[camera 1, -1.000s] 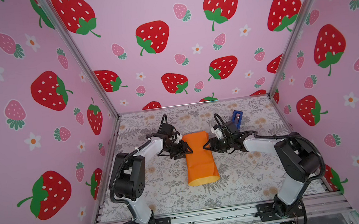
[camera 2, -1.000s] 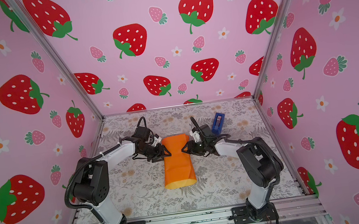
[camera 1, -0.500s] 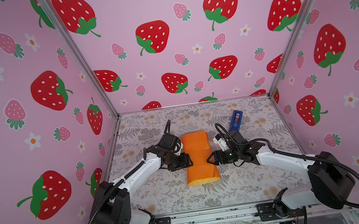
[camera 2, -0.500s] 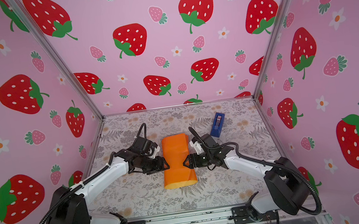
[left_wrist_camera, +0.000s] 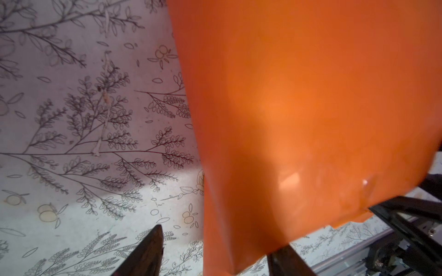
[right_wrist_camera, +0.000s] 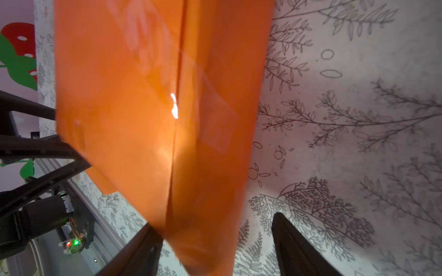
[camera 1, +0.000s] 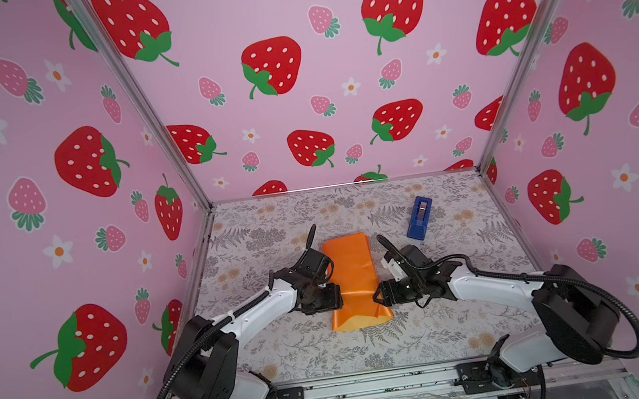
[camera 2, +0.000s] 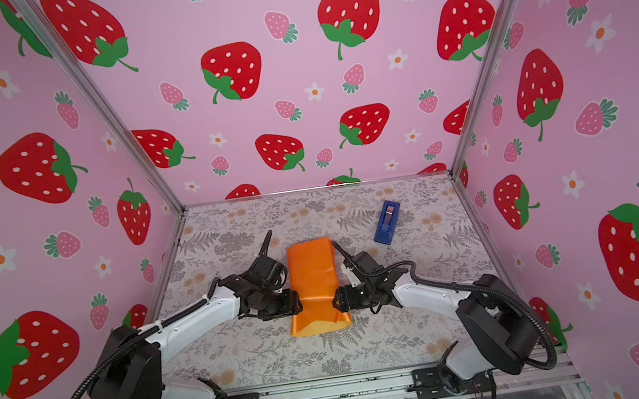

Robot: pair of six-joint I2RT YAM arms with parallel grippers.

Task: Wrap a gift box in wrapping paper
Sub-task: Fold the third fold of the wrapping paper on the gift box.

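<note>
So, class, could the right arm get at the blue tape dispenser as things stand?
Probably yes. The tape dispenser lies bare on the table on that arm's side, nothing between. The right gripper is open around the wrapping paper's edge, so it should come away freely.

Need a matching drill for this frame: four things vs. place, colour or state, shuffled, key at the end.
Things
1. wrapping paper
2. tape dispenser
3. left gripper
4. table covering

Place, colour or state
A. grey floral, lying under the paper and the dispenser
B. blue, on the far side toward the robot's right, apart from the paper
C. orange, folded into a long bundle mid-table
D. jaws open, straddling the bundle's edge on the robot's left

Pairs: 1-C, 2-B, 3-D, 4-A
</note>
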